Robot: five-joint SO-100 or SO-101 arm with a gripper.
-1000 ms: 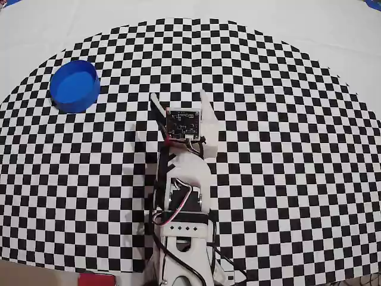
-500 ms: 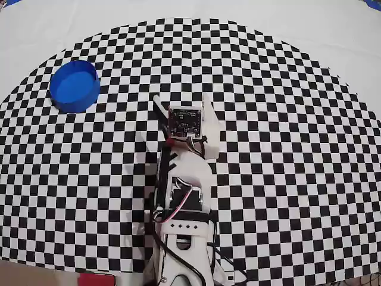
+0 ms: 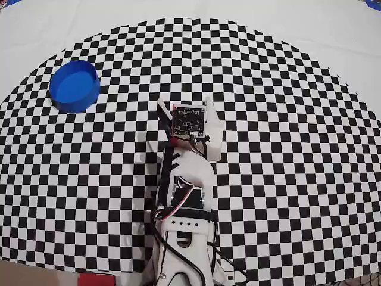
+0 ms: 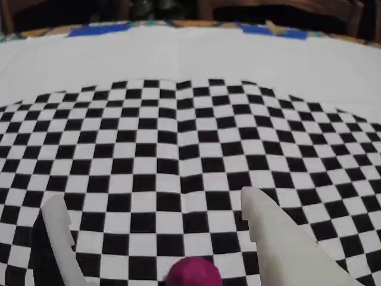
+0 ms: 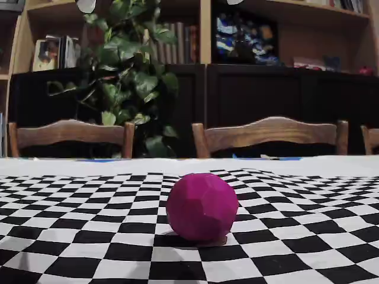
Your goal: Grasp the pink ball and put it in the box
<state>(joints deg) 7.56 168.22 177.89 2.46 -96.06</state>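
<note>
The gripper is held with its jaws spread wide, and the pink ball is still below them; the ball rests on the checkered mat, ungrasped. The box is seen at 10 o'clock from the arm in the overhead view, well apart.

The gripper stands spread wide, one white finger low at the left, the other at the right. Between them, at the bottom edge, the pink ball rests on the checkered worktop, touching neither finger.
</note>
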